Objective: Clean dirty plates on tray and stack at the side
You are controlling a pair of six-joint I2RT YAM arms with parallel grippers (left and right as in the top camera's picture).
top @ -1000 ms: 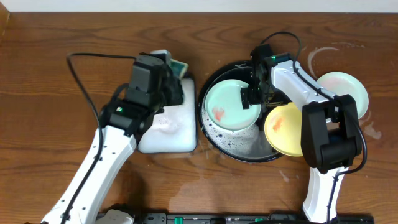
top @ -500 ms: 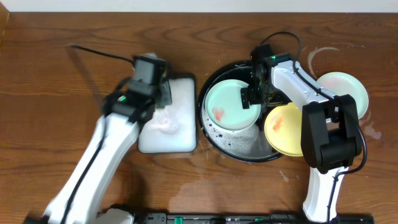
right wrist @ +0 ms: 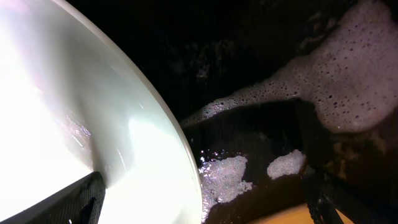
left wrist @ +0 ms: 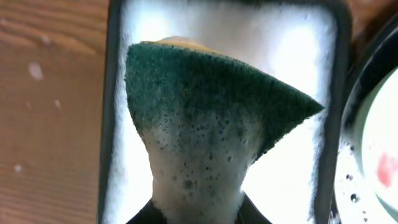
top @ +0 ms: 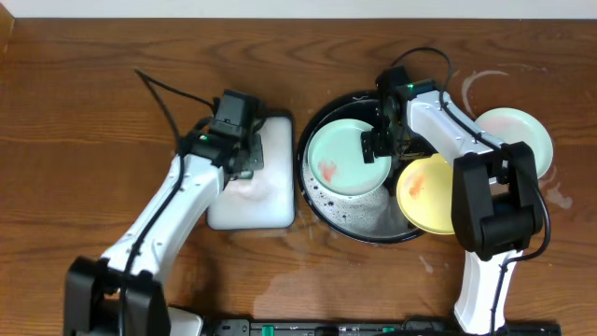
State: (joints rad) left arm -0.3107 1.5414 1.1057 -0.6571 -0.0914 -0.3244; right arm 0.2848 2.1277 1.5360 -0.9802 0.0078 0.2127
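The black tray (top: 322,201) holds a mint-green plate (top: 340,159) with a red smear. A yellow plate (top: 424,194) leans on the tray's right rim. Another mint plate (top: 518,135) lies on the bare wood at the right. My right gripper (top: 377,146) stands open astride the mint plate's right edge (right wrist: 155,143), one finger (right wrist: 78,199) over the plate, the other (right wrist: 320,193) over the sudsy tray floor (right wrist: 249,62). My left gripper (top: 246,157) is shut on a foamy green sponge (left wrist: 211,106) above the white tray (top: 266,201).
The white tray (left wrist: 298,50) is full of white foam and sits just left of the black tray. Whitish soap rings mark the wood (top: 480,84) near the right-hand plate. A black cable (top: 173,98) trails from the left arm.
My left arm has swung down and nearer, carrying the sponge from the white tray's far end to above its middle. The right arm and the plates have not moved.
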